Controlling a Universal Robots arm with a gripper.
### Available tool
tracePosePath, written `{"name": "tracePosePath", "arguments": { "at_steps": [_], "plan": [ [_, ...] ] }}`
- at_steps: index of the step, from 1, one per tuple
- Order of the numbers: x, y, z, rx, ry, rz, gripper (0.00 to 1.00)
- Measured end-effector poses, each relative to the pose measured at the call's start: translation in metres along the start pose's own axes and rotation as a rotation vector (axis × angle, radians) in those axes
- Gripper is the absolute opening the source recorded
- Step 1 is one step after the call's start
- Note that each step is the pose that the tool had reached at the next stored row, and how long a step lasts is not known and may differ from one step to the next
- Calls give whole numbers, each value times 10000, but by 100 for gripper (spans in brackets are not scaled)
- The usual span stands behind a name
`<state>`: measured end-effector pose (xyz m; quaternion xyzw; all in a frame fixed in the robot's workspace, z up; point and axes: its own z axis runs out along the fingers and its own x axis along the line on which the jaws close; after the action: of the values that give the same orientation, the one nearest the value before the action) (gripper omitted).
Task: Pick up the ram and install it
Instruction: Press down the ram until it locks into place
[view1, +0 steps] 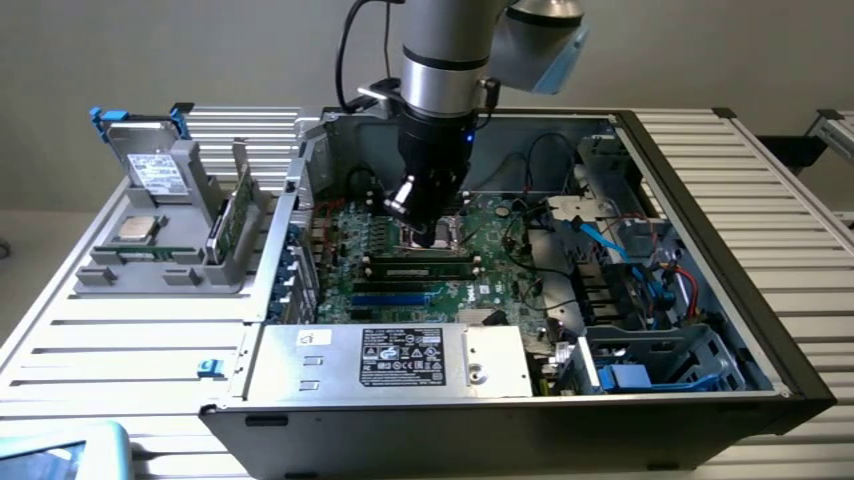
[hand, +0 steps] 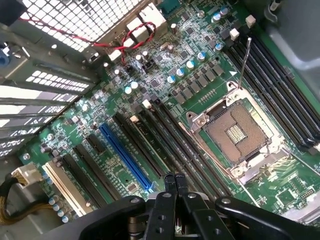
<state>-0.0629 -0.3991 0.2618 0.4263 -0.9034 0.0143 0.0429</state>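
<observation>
RAM stick (view1: 235, 218) stands upright in the grey holder (view1: 167, 265) on the bench (view1: 120, 340) at the exterior view's left (well apart from the arm), while the tool (hand: 175, 182), fingers pressed together and empty, hangs over the motherboard (hand: 165, 100) inside the open computer case (view1: 747, 300).

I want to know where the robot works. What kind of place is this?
Probably a workshop or lab bench for putting computers together. An open computer case lies on a slatted metal table, its green motherboard showing, with spare parts in a grey holder beside it.
</observation>
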Motion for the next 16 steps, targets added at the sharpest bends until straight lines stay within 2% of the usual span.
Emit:
{"name": "tracePosePath", "arguments": {
  "at_steps": [16],
  "plan": [
    [0,0,0,9,1,1817,11]
  ]
}}
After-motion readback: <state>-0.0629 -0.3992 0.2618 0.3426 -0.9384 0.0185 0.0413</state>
